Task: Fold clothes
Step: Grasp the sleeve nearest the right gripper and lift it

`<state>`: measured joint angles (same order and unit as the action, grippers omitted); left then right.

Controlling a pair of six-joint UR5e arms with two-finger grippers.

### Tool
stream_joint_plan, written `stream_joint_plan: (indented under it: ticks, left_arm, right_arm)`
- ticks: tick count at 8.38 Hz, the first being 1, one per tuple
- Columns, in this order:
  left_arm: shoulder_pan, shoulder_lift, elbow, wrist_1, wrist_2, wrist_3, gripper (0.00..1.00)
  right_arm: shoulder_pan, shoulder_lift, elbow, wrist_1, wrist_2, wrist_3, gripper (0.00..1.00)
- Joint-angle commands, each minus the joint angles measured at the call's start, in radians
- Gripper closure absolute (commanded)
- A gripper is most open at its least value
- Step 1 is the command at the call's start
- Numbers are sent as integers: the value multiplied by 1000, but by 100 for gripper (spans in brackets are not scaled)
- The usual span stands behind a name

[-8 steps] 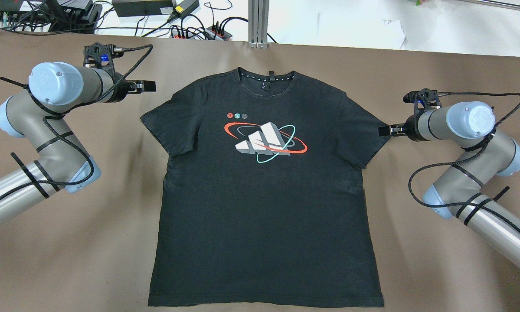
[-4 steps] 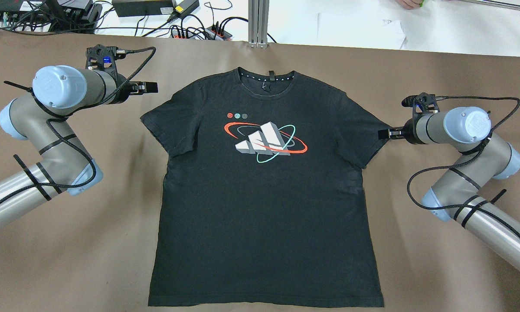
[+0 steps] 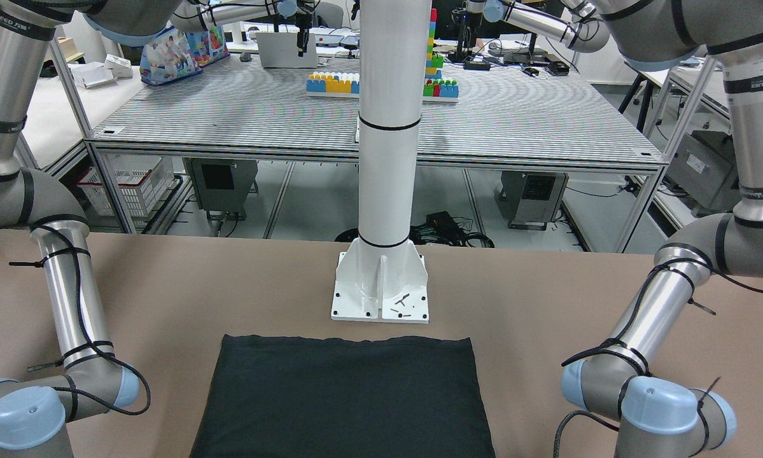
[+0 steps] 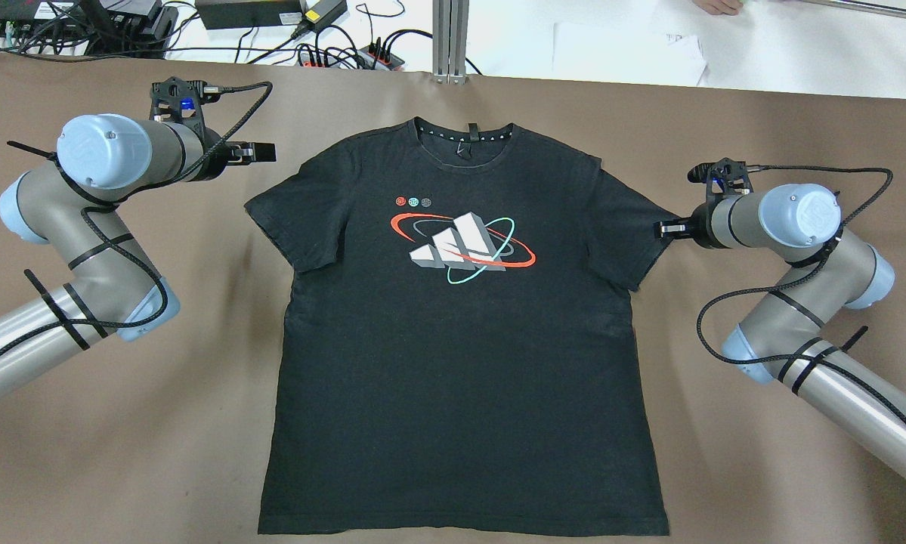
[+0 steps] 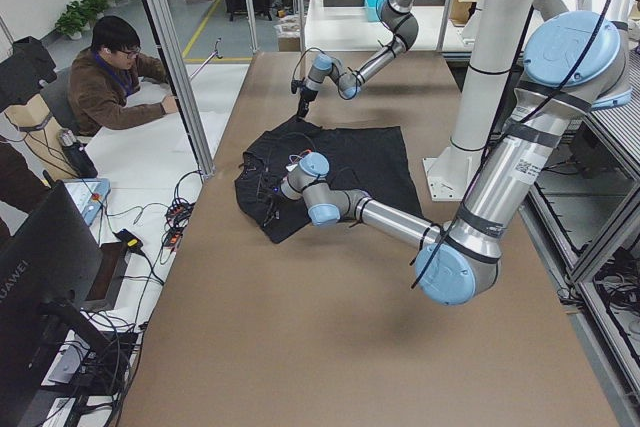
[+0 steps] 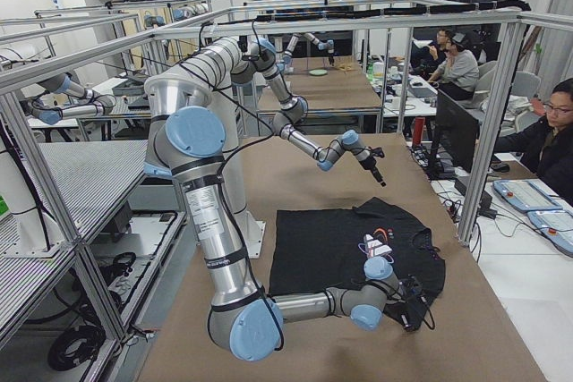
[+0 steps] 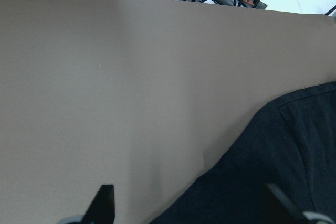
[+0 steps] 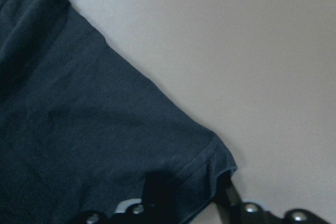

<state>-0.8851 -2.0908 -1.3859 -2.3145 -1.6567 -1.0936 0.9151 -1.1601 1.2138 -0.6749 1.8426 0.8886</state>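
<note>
The black T-shirt (image 4: 464,355) lies flat and face up on the brown table, its three-stripe logo (image 4: 456,245) on the chest. Only its lower part shows in the front view (image 3: 343,394). My left gripper (image 4: 265,153) is open and empty over bare table beside the shirt's left shoulder. The left wrist view shows the wide-apart fingers (image 7: 105,203) and the shirt's edge (image 7: 273,150). My right gripper (image 4: 659,228) is at the tip of the right sleeve. It is open, and the sleeve's hemmed corner (image 8: 205,156) lies between its fingers (image 8: 227,192).
The white pillar (image 3: 386,127) stands on its base behind the shirt's bottom hem. Cables and power strips (image 4: 332,53) lie past the table's far edge. Seated people (image 5: 115,72) are beyond that edge. Bare brown table (image 4: 158,423) lies on both sides of the shirt.
My right gripper has moved in towards the shirt, a little further over the sleeve's corner. My left gripper shifted slightly towards the shirt, then stayed.
</note>
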Motion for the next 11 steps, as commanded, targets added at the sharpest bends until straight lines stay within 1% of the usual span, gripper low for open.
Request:
stream_joint_plan:
  ticks: [1,4,5,6,7,8,9,10,11]
  left_arm:
    - [-2,0,-7,0,0,0,0]
    - [0,0,-5,1,-1,-2,0]
    - [0,-3,-5,1,-1,-2,0]
    - [0,-8,-4,3,-3,-2,0]
    - [0,-9,-2,3,-3,-2,0]
    - [0,-9,-1,3,-3,-2,0]
    - [2,-11,2,1,-3,0,0]
    - [2,-17,7,3,-2,-2,0]
    - [2,-17,14,1,0,-2,0]
  right_arm:
    - [7,14,30,-9,10,4,99]
    - [13,17,149,-132,13,4,100]
    - [13,72,185,-206,17,4,100]
    - [10,159,194,-306,21,4,100]
    - [-1,233,191,-365,20,6,100]
    - [-25,290,185,-399,14,9,100]
    - [-45,305,176,-408,3,30,100]
    - [-74,334,138,-399,-32,41,100]
    - [-114,379,94,-396,-96,41,95]
